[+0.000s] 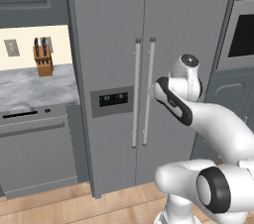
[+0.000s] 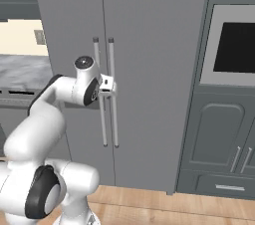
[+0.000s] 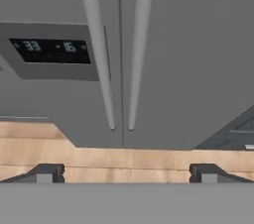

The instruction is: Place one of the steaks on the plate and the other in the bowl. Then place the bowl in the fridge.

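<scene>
1. The fridge (image 1: 149, 69) stands straight ahead of the arm, both doors closed.
2. The pincer (image 3: 126, 172) is released, jaws spread wide and empty, held just in front of the fridge's two handles (image 3: 119, 69).
3. A knife block (image 1: 43, 62) sits on the surface (image 1: 34, 89) left of the fridge.
4. A wall oven (image 2: 234, 45) is right of the fridge.

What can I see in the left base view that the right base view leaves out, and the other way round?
Left base view: a knife block on the marble counter, the dishwasher below, and the fridge's dispenser panel. Right base view: the open gripper by the handles, and the lower cabinet doors under the oven. Both: the closed fridge, its two silver handles and the wooden floor.
</scene>
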Robot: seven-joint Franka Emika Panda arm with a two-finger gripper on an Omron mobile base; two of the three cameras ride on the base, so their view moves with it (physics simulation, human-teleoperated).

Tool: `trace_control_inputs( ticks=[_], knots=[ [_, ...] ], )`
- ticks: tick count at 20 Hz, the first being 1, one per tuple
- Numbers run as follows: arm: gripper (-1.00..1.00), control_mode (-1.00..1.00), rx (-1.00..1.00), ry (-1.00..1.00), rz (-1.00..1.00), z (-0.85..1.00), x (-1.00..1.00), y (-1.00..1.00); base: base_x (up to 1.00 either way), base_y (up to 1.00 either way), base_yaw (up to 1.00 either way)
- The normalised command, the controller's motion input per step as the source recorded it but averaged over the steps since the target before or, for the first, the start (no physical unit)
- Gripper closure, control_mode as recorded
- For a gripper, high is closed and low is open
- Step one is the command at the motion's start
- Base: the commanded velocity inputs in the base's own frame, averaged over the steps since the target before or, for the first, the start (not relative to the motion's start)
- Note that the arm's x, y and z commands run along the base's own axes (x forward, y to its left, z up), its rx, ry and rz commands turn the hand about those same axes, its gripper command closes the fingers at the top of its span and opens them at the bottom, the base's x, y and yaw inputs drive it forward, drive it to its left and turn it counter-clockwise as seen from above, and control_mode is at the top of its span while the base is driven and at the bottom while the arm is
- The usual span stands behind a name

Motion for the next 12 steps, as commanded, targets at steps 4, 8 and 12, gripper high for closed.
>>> trace_control_inputs(
  ticks=[4, 8, 12],
  knots=[
    [-1.00, -1.00, -0.05, -0.09, 0.00, 0.00, 0.61, 0.04, 0.00, 0.00, 0.00],
    [-1.00, -1.00, -0.01, -0.13, 0.00, 0.00, 0.49, -0.01, 0.00, 0.00, 0.00],
    [-1.00, -1.00, 0.00, -0.03, 0.00, 0.00, 0.57, 0.00, 0.00, 0.00, 0.00]
  ],
)
